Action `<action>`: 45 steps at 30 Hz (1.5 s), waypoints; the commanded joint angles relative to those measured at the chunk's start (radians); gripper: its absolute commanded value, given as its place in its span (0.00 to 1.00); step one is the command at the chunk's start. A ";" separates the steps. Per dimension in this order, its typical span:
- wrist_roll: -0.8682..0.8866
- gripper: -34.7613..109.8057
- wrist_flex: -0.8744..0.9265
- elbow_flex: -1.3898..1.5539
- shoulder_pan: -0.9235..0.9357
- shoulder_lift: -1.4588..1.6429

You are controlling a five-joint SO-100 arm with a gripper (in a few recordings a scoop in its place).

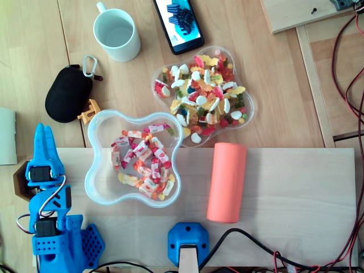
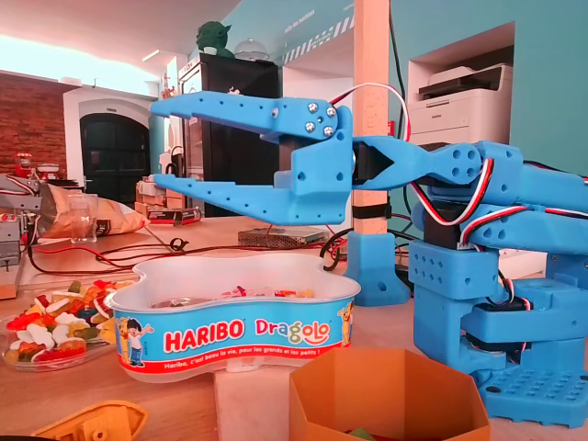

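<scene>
Haribo tub [image 1: 94, 170] is set on the pale board of the surface [image 1: 296, 187], its printed wall [image 2: 239, 335] turned toward the fixed view, and it is seen part-filled with wrapped sweets [image 1: 145, 162]. The blue arm [image 1: 48, 199] is folded at the left edge in the overhead view, beside the tub and apart from it. The jaws are held parted with nothing between them, raised above the level of the tub's rim in the fixed view. A pink roll [image 1: 226, 182] lies to the tub's right, and a clear tray [image 1: 250, 108] of loose gummies lies just beyond it. A brown hexagonal box [image 2: 386, 395] sits by the arm's base – what it holds cannot be made out. By these signs nothing is gripped, and the lifting of any sweet is judged not yet begun.
</scene>
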 commanded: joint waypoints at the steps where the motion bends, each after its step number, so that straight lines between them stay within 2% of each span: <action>1: -0.012 0.37 0.006 -0.040 -0.002 0.034; 30: -0.009 0.37 0.011 -0.126 -0.014 0.032; 45: -0.009 0.37 0.370 -0.396 -0.003 0.028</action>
